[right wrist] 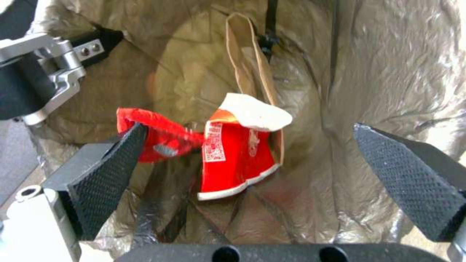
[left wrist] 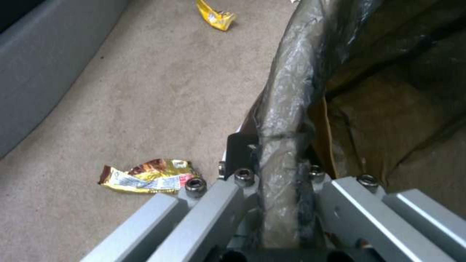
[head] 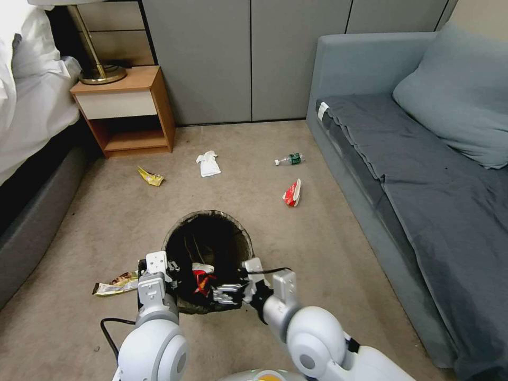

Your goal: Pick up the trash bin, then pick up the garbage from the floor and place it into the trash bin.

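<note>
The trash bin (head: 209,238), a round bucket lined with a dark bag, is right in front of me. My left gripper (head: 159,270) is shut on its rim (left wrist: 286,109), one finger on each side of the bag-covered edge. My right gripper (right wrist: 250,134) hovers open over the bin's mouth. A red wrapper (right wrist: 233,156) lies below its spread pads inside the bag. A brown cardboard scrap (right wrist: 252,62) stands deeper in the bin. On the carpet lie more garbage: a gold-brown wrapper (left wrist: 150,176), a yellow wrapper (head: 151,177), a white tissue (head: 208,163), a small bottle (head: 289,159) and a red wrapper (head: 292,193).
A grey sofa (head: 413,174) runs along the right. The bed (head: 32,116) is on the left, with a wooden nightstand (head: 127,111) and lamp beside it. Grey cabinet doors (head: 248,58) close off the back. Open carpet (head: 238,190) lies between bin and litter.
</note>
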Robot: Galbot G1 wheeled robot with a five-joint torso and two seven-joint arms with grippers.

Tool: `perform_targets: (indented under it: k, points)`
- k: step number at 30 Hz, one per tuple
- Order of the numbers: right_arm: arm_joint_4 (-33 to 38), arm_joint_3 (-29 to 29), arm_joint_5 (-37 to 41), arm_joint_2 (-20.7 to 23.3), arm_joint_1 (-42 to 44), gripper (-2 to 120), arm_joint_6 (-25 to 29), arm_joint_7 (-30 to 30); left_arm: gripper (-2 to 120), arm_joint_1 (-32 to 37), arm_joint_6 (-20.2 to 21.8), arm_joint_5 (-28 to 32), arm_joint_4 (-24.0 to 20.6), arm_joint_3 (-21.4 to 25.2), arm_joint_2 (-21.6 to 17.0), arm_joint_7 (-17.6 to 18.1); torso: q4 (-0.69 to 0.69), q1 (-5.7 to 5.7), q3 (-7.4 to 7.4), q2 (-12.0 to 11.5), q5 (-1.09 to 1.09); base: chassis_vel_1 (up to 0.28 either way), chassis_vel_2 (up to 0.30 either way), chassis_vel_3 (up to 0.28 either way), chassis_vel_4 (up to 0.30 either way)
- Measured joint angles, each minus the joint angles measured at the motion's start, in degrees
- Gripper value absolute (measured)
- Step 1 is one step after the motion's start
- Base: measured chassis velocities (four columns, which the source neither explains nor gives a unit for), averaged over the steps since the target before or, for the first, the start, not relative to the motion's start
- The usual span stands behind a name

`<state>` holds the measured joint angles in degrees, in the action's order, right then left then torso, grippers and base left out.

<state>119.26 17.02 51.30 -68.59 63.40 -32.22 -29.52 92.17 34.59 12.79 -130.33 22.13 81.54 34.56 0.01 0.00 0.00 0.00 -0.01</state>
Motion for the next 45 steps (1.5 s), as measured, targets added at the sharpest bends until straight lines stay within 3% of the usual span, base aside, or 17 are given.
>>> perform_targets:
  k: [10,18,24,28,45]
  points:
    - [1.8,-3.5,4.7,-1.4,0.4,100,-4.1,-5.9,0,0.1,-0.1,-0.4,0.1,0.2,-0.5,-0.1,-0.01,0.0,0.0,0.0,0.0,0.0,0.0,0.0,0.0]
    - [4.4,-6.1,6.6,-0.8,2.1,100,-5.8,-7.0,0,-0.4,-0.2,-0.6,0.5,0.1,-0.4,-0.1,-0.01,0.0,0.0,0.0,0.0,0.0,0.0,0.0,0.0]
    - [3.5,-8.3,10.4,-6.8,2.7,100,-5.2,-12.3,0,0.2,-0.3,-1.3,0.3,-0.4,-0.2,-0.3,0.0,0.0,0.0,0.0,0.01,0.0,0.0,0.0,0.0]
    - [2.4,-9.2,11.1,-8.4,2.8,100,-5.1,-15.6,0,0.3,-0.4,-1.5,0.1,-0.4,-0.2,-0.4,-0.01,0.0,0.0,0.0,0.01,0.0,0.0,0.0,0.0]
    - [-0.3,-11.8,6.9,-8.0,3.2,100,-4.3,-15.1,0,0.7,-0.7,-1.5,-0.8,0.4,-0.2,-0.7,-0.01,0.0,0.0,0.0,0.01,0.0,0.0,0.0,0.0]
